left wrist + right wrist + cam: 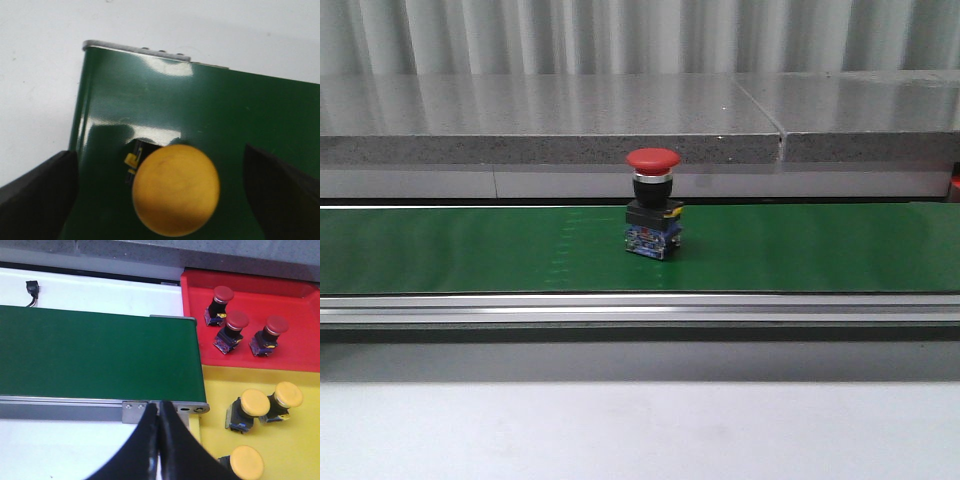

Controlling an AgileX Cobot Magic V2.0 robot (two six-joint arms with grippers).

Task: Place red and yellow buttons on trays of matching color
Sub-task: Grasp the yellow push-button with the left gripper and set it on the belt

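Red button: it's standing upright mid-belt, the red button [653, 205], mushroom cap up, on the green conveyor belt [470, 250] in the front view, no gripper near it.

Yellow button: the left wrist camera is looking straight down on a yellow button [175, 190] sitting on the belt near its end, between the two dark fingers.

Left gripper: the left gripper [160, 192] is hanging with its jaws spread wide, one on each side of the yellow cap, neither touching it.

Right gripper: the right gripper [159, 440] is holding its fingers pressed together on nothing, hovering over the belt's end rail.

Trays: the red tray [300, 315] is carrying three red buttons, the yellow tray [300, 450] three yellow ones, the two trays touching just beyond the belt end.

Handling: I'm judging these buttons rigid, small and top-heavy; the domed cap is looking smooth and slippery, so the collar or block base below it seems the safer hold.

View differences: only the right wrist view is showing the trays; only the left wrist view is showing the yellow button; only the front view is showing the red one on the belt.
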